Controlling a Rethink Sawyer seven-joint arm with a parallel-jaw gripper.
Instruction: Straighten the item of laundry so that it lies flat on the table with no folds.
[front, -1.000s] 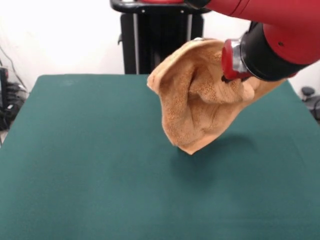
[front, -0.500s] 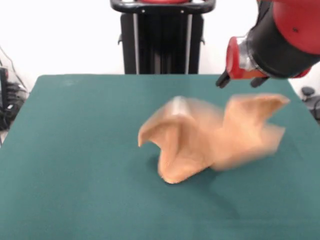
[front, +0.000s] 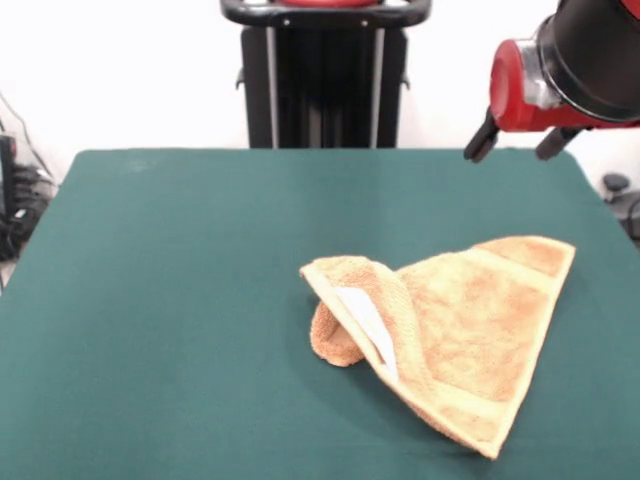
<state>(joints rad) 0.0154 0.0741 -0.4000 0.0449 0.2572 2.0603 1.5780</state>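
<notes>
The orange-tan terry towel (front: 460, 335) lies on the green table (front: 180, 300), right of centre and towards the near edge. It is folded into a rough triangle, with one edge rolled over at its left. A white care label (front: 365, 322) shows in that roll. My gripper (front: 517, 143) hangs above the table's far right corner, well clear of the towel. Its two dark fingers are spread apart and hold nothing.
The robot's black pedestal (front: 325, 75) stands behind the table's far edge. Cables and dark equipment (front: 15, 200) sit off the table's left side. A dark object (front: 620, 195) sits off the right side.
The gripper let go of the towel, which fell from the air onto the table and settled folded. The arm rose and drew back to the upper right.
</notes>
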